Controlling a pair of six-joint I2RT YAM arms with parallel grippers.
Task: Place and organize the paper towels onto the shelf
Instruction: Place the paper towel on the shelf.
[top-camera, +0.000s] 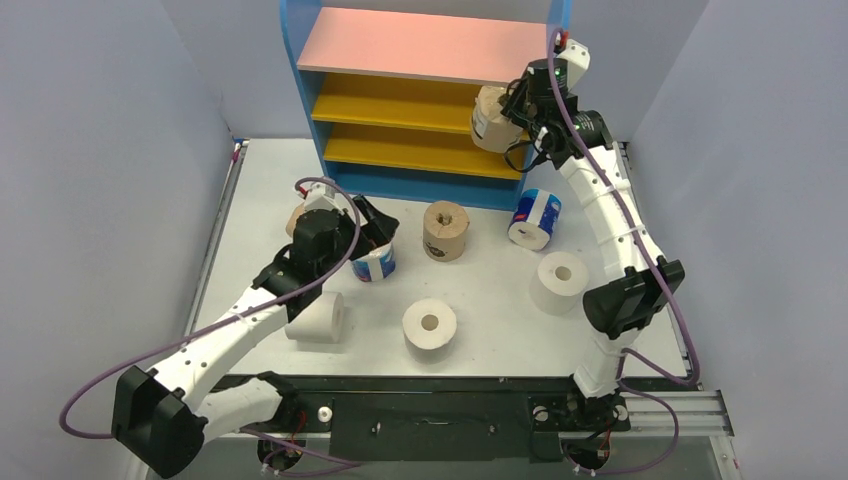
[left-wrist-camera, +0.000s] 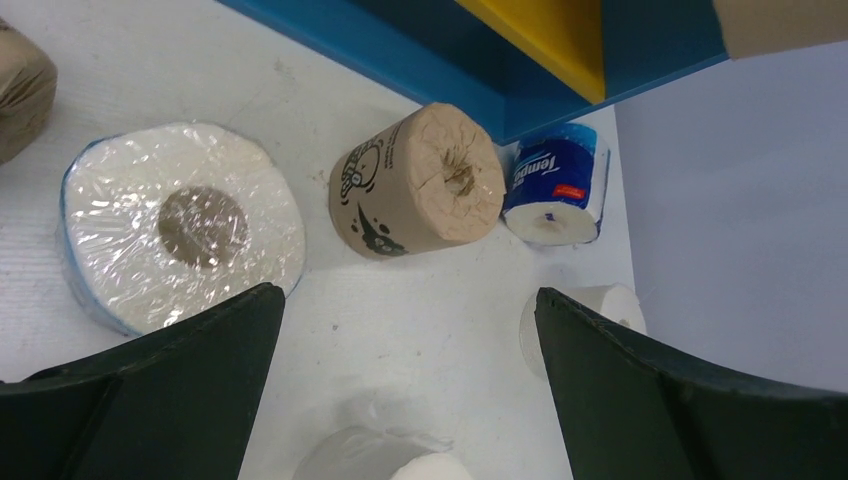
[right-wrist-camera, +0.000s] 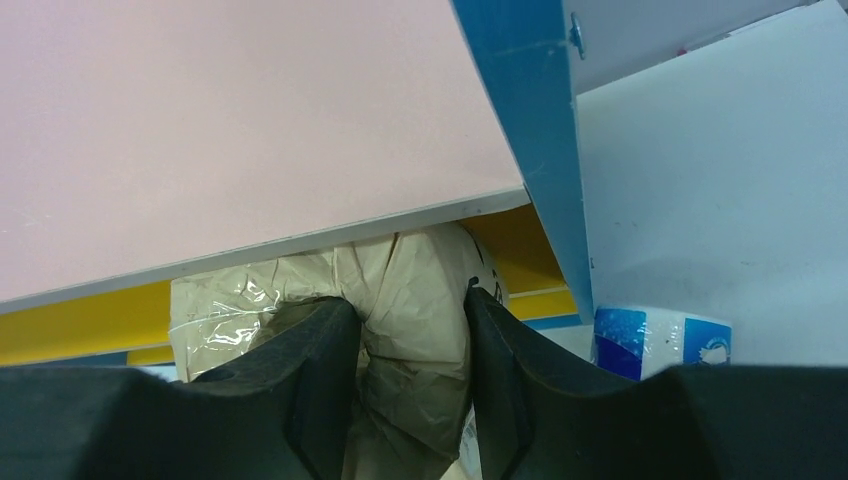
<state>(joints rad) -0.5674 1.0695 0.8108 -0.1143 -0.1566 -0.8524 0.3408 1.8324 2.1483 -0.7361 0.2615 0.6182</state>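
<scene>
Pinching a tan-wrapped roll (right-wrist-camera: 230, 290) between its closed-in fingers, the right gripper (right-wrist-camera: 410, 308) is up at the right end of the shelf (top-camera: 430, 186), and the crumpled wrapper bulges around both pads. From the wrist view the roll sits partly under the front edge of the pink top board (right-wrist-camera: 250, 120), just left of the blue side panel (right-wrist-camera: 540, 150), so the open bay lies straight ahead of the gripper, over the upper yellow board (top-camera: 400, 100). Seen from above, its core axis looks close to level, though I can't rule out a tilt. I'd judge the coming move turns on clearing that pink edge, then lowering it flat. Across the counter (top-camera: 490, 340), the left gripper (left-wrist-camera: 405, 298) hangs with jaws spread wide, empty, over a blue-and-white wrapped roll (left-wrist-camera: 180, 235) standing on end. Beyond it another tan roll (left-wrist-camera: 420, 180) stands upright on its end and a blue printed roll (left-wrist-camera: 555, 185) rests by the shelf base; three plain white rolls (top-camera: 430, 328) stand nearer the arms.
</scene>
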